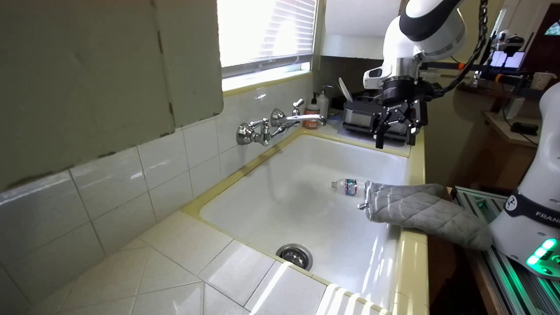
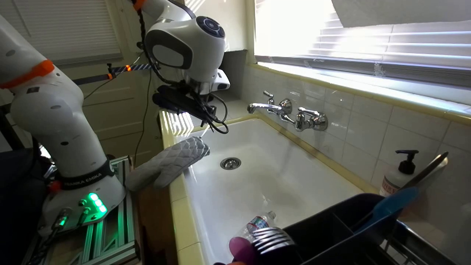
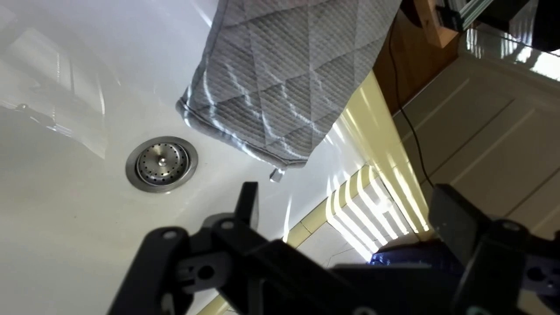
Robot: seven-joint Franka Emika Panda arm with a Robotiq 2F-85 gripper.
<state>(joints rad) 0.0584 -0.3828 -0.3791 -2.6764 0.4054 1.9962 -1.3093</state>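
Observation:
My gripper [image 1: 396,140] is open and empty, its fingers pointing down, held high above the sink's edge. In the wrist view its two black fingers [image 3: 345,192] stand wide apart with nothing between them. A grey quilted oven mitt [image 1: 411,205] lies over the sink's yellow edge, its cuff hanging into the basin. It also shows in an exterior view [image 2: 176,158] and in the wrist view [image 3: 280,78], where it is nearest the fingers but apart from them. A clear plastic bottle [image 1: 351,187] lies on its side in the sink; utensils partly hide it in an exterior view [image 2: 257,223].
The white sink [image 1: 280,214] has a metal drain [image 1: 295,256]. A chrome wall faucet [image 1: 306,118] reaches over it. A black dish rack [image 2: 331,224] with utensils and soap bottles [image 1: 312,114] stand at one end. The robot base [image 2: 81,198] is beside the sink.

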